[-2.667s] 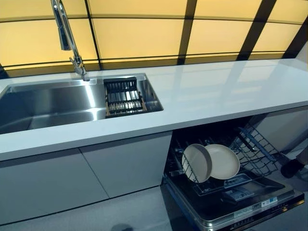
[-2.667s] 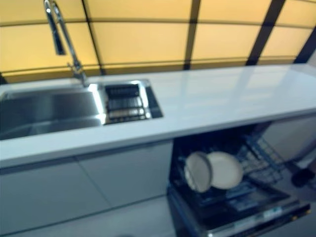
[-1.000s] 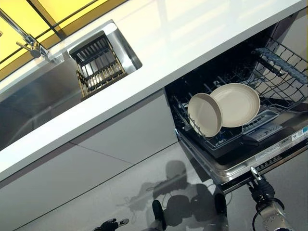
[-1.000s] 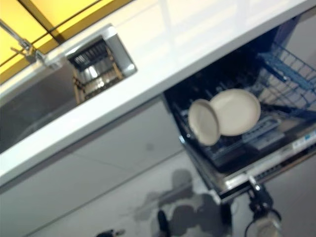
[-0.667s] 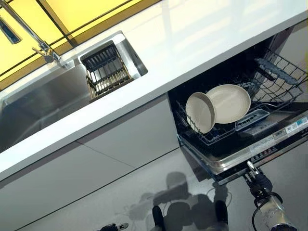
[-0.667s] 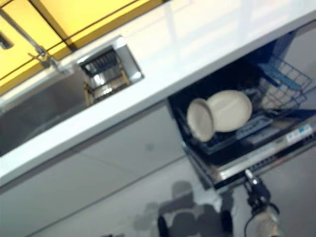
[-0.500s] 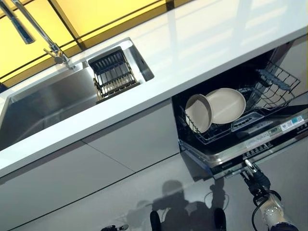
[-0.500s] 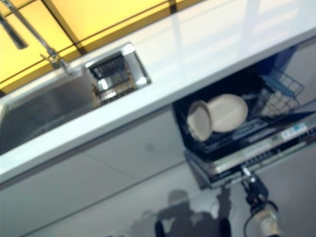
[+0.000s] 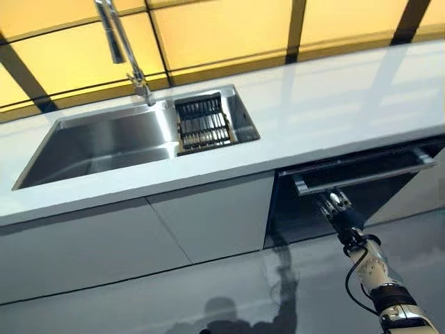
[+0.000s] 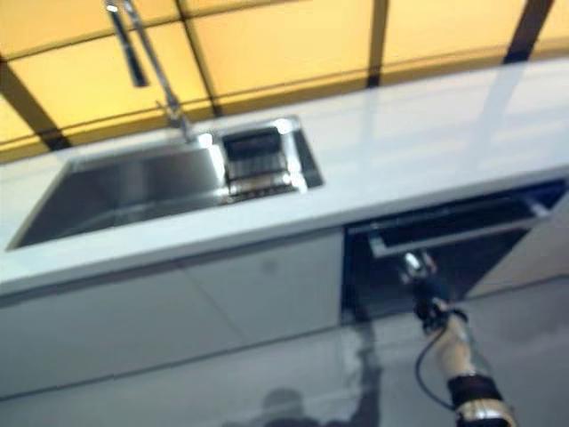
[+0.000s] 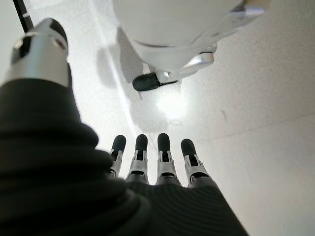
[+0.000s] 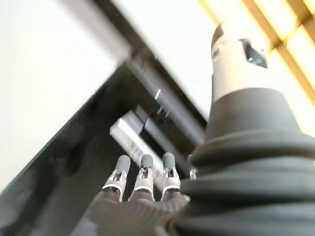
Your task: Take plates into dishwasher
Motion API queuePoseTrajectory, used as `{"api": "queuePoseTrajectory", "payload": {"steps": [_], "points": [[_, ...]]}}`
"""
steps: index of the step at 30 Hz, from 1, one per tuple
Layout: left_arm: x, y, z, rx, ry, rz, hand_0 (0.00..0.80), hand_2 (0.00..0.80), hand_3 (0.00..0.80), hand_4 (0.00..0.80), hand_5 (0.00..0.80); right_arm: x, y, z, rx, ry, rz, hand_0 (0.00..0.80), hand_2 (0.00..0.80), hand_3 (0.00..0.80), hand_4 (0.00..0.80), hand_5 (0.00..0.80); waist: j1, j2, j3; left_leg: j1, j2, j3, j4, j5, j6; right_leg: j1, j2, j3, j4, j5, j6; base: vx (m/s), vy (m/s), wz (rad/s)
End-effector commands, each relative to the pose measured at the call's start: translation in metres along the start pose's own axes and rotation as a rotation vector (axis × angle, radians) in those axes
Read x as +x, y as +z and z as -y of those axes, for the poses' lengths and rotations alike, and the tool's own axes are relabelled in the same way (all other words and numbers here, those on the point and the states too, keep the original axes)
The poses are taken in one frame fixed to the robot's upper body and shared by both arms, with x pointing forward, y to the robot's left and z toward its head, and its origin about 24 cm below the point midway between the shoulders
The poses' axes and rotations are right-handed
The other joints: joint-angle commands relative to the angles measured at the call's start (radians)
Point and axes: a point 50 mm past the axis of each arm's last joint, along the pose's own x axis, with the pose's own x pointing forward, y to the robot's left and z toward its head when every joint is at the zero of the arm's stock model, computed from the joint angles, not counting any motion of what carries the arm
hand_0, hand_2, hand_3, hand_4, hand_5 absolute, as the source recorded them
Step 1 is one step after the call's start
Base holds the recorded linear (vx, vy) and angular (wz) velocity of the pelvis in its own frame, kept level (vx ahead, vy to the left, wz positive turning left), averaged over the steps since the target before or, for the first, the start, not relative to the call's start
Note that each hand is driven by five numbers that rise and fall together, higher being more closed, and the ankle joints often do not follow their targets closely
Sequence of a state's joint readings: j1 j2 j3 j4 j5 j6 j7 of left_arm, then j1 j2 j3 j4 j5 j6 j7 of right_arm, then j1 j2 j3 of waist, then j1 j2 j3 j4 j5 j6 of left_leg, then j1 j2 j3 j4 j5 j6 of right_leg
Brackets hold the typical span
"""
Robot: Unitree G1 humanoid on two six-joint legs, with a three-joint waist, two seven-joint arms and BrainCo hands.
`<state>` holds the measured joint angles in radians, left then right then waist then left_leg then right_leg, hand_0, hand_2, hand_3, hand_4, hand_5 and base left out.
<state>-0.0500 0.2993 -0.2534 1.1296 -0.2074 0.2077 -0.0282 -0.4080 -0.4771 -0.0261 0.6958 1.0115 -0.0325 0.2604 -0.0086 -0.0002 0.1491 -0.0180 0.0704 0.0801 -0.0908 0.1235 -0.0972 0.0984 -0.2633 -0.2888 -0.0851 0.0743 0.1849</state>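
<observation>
No plates show now; they are hidden behind the dishwasher door (image 9: 302, 216), which stands almost upright under the counter with a narrow dark gap at its top. Its silver handle bar (image 9: 361, 172) runs along the upper edge. My right hand (image 9: 338, 211) reaches up against the dark front of the door just below the handle, fingers (image 12: 142, 175) straight and holding nothing. In the right wrist view the handle (image 12: 132, 135) lies just past the fingertips. My left hand (image 11: 157, 164) shows only in its own wrist view, open, hanging over the pale floor.
A white counter (image 9: 334, 104) spans the view. A steel sink (image 9: 104, 142) with a tall faucet (image 9: 122, 42) sits at the left, a dark drain rack (image 9: 201, 124) in its right end. Grey cabinet fronts (image 9: 139, 240) stand left of the dishwasher.
The dishwasher door has swung up from open to nearly shut, my right hand rising with it. The two plates in the rack have gone out of sight. The camera has also shifted.
</observation>
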Motion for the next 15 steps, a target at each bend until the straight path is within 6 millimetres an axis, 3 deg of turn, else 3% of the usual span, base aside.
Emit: {"api": "queuePoseTrajectory", "payload": {"steps": [1, 2, 7, 8, 9, 12, 14, 15], "points": [[0.001, 0.006, -0.010, 0.066, 0.046, -0.039, 0.000, 0.000, 0.000, 0.000, 0.000, 0.014, 0.025, -0.005, -0.145, -0.018, -0.001, 0.000, 0.000, 0.000, 0.000, 0.000, 0.037, 0.027, -0.031, 0.087, 0.010, 0.054, 0.004, -0.097, 0.011, -0.016, 0.022, 0.021, 0.025, -0.007, -0.024, 0.047, -0.028, 0.01], [0.001, 0.001, -0.010, 0.047, 0.045, -0.057, 0.000, 0.000, 0.000, 0.000, 0.000, 0.001, 0.000, 0.018, -0.218, -0.103, -0.131, 0.000, 0.000, 0.000, 0.000, 0.000, 0.038, 0.013, -0.037, 0.093, 0.019, 0.053, 0.004, -0.096, 0.010, -0.003, 0.034, 0.020, 0.019, -0.009, -0.028, 0.038, -0.019, 0.00], [0.002, -0.008, -0.008, 0.011, 0.052, -0.071, 0.000, 0.000, 0.000, 0.000, 0.000, -0.035, -0.046, 0.051, -0.253, -0.222, -0.323, 0.000, 0.000, 0.000, 0.000, 0.000, 0.039, -0.009, -0.049, 0.100, 0.030, 0.052, 0.004, -0.092, 0.009, 0.011, 0.049, 0.023, 0.017, -0.016, -0.034, 0.010, -0.004, 0.00], [0.002, -0.010, -0.006, -0.005, 0.054, -0.073, 0.000, 0.000, 0.000, 0.000, 0.000, -0.055, -0.068, 0.065, -0.238, -0.286, -0.401, 0.000, 0.000, 0.000, 0.000, 0.000, 0.037, -0.015, -0.052, 0.102, 0.035, 0.054, 0.004, -0.090, 0.010, 0.016, 0.054, 0.024, 0.017, -0.018, -0.036, 0.000, 0.000, 0.00], [0.002, -0.011, -0.005, -0.007, 0.054, -0.076, 0.000, 0.000, 0.000, 0.000, 0.000, -0.060, -0.074, 0.067, -0.229, -0.301, -0.423, 0.000, 0.000, 0.000, 0.000, 0.000, 0.038, -0.017, -0.055, 0.102, 0.036, 0.054, 0.004, -0.091, 0.009, 0.018, 0.056, 0.024, 0.017, -0.020, -0.036, 0.028, 0.031, -0.02], [0.002, -0.013, -0.001, -0.036, 0.061, -0.091, 0.000, 0.000, 0.000, 0.000, 0.000, -0.100, -0.126, 0.074, -0.206, -0.348, -0.600, 0.000, 0.000, 0.000, 0.000, 0.000, 0.038, -0.030, -0.068, 0.108, 0.045, 0.049, 0.004, -0.085, 0.010, 0.032, 0.068, 0.030, 0.018, -0.025, -0.043, 0.044, 0.025, -0.01], [0.002, -0.014, 0.000, -0.039, 0.060, -0.095, 0.000, 0.000, 0.000, 0.000, 0.000, -0.110, -0.140, 0.073, -0.194, -0.350, -0.656, 0.000, 0.000, 0.000, 0.000, 0.000, 0.040, -0.032, -0.070, 0.110, 0.048, 0.048, 0.004, -0.083, 0.009, 0.036, 0.071, 0.029, 0.019, -0.028, -0.046, 0.015, 0.011, 0.00], [0.003, -0.014, 0.002, -0.043, 0.059, -0.097, 0.000, 0.000, 0.000, 0.000, 0.000, -0.125, -0.159, 0.070, -0.185, -0.352, -0.718, 0.000, 0.000, 0.000, 0.000, 0.000, 0.042, -0.034, -0.075, 0.111, 0.050, 0.044, 0.004, -0.080, 0.009, 0.040, 0.075, 0.029, 0.021, -0.030, -0.048, 0.000, 0.000, 0.00]]}}
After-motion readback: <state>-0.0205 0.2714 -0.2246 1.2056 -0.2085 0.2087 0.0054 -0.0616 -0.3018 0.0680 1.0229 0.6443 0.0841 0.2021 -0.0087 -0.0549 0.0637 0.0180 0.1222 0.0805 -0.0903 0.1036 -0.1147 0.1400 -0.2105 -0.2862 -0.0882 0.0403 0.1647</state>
